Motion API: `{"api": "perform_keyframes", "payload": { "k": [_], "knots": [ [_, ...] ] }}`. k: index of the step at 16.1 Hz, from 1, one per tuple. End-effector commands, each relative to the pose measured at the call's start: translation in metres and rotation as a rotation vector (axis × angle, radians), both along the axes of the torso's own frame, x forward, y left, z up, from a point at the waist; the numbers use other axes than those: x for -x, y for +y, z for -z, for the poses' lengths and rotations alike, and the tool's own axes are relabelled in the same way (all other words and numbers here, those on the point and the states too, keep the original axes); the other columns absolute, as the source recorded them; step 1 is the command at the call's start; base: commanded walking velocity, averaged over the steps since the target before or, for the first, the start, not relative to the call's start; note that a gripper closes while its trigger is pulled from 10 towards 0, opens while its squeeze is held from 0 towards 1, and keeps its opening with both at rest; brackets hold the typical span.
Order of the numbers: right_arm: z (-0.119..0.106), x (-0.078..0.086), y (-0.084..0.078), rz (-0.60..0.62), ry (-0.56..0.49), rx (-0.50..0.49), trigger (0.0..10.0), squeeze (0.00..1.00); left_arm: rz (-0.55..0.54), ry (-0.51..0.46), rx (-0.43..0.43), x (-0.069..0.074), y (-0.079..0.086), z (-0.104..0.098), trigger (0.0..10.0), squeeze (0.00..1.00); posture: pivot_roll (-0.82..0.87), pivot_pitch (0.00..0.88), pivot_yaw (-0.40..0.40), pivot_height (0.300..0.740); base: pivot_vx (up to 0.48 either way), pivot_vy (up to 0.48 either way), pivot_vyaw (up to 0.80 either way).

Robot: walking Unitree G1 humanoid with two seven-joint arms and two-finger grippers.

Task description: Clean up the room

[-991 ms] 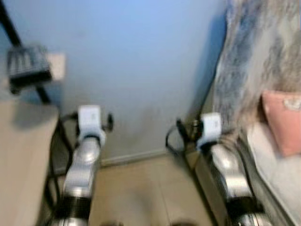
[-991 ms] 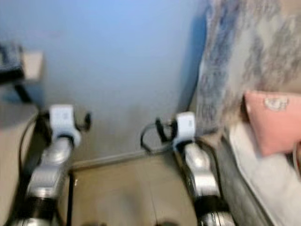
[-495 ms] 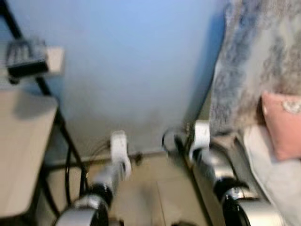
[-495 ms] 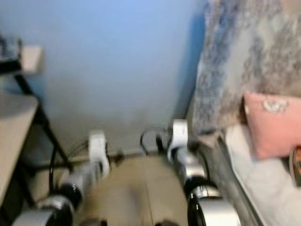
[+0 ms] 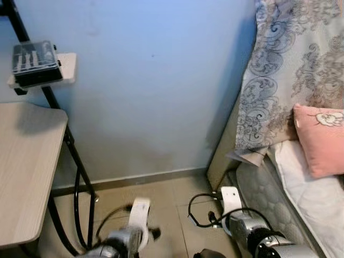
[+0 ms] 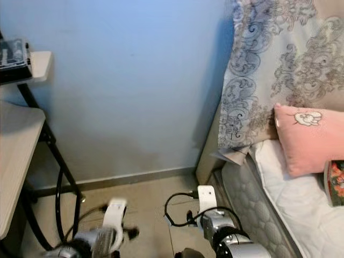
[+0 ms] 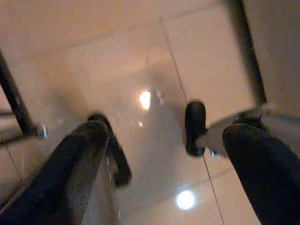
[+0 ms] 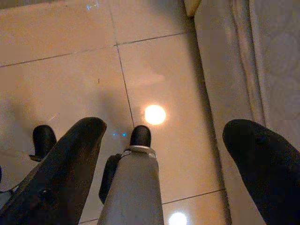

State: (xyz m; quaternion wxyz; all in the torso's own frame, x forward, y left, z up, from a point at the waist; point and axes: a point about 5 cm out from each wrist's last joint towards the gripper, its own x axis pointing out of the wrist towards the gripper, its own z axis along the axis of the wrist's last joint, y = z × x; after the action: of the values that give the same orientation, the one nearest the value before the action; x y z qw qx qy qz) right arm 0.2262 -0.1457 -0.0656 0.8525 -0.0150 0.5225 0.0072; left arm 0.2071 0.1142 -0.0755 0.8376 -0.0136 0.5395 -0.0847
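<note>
Fingers of both grippers are spread apart and hold nothing: in the left wrist view the left gripper [image 7: 161,154] hangs over glossy beige floor tiles [image 7: 122,61], and in the right wrist view the right gripper [image 8: 164,150] hangs over the same tiled floor just beside the side of the bed [image 8: 262,61]. Seen from the head, both arms are lowered near the floor, the left arm [image 5: 137,223] somewhat blurred beside the black metal legs of a pale wooden counter [image 5: 24,161], the right arm [image 5: 236,217] close to the corner of the mattress [image 5: 263,188]. Above the counter a small white shelf [image 5: 67,67] on its black metal frame carries a dark box with a clear lid [image 5: 33,63]. On the bed a pink pillow [image 5: 318,137] leans against a grey patterned cloth [image 5: 285,70] that hangs behind it, and a white sheet [image 5: 317,199] covers the mattress. At the far right edge of the right eye view a colourful can-like thing [image 6: 334,183] lies on the sheet just below the pillow; what it is cannot be told.
</note>
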Motion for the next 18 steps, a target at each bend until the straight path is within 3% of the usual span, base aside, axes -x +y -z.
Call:
{"api": "perform_keyframes", "payload": {
  "k": [1, 10, 14, 18],
  "knots": [
    [-0.002, -0.003, -0.001, -0.007, -0.002, 0.015, 10.0, 0.04, 0.022, -0.019, 0.006, -0.003, -0.005, -0.002, 10.0, 0.0, -0.12, 0.0, -0.062, 0.698, 0.0, 0.0, 0.0],
    [-0.005, -0.007, 0.001, 0.019, -0.004, -0.008, 10.0, 0.04, 0.014, -0.047, -0.026, -0.009, 0.003, -0.005, 10.0, 0.0, -0.12, 0.0, -0.052, 0.698, 0.0, 0.0, 0.0],
    [-0.005, -0.008, -0.004, 0.047, -0.012, -0.012, 10.0, 0.04, 0.015, -0.056, -0.01, -0.01, -0.003, -0.006, 10.0, 0.0, -0.15, 0.0, -0.042, 0.698, 0.0, 0.0, 0.0],
    [-0.014, -0.021, -0.003, 0.1, -0.051, -0.076, 10.0, 0.03, -0.004, -0.06, -0.004, -0.013, 0.001, -0.007, 10.0, 0.0, -0.12, 0.0, -0.037, 0.698, 0.0, 0.0, 0.0]
  ]
}}
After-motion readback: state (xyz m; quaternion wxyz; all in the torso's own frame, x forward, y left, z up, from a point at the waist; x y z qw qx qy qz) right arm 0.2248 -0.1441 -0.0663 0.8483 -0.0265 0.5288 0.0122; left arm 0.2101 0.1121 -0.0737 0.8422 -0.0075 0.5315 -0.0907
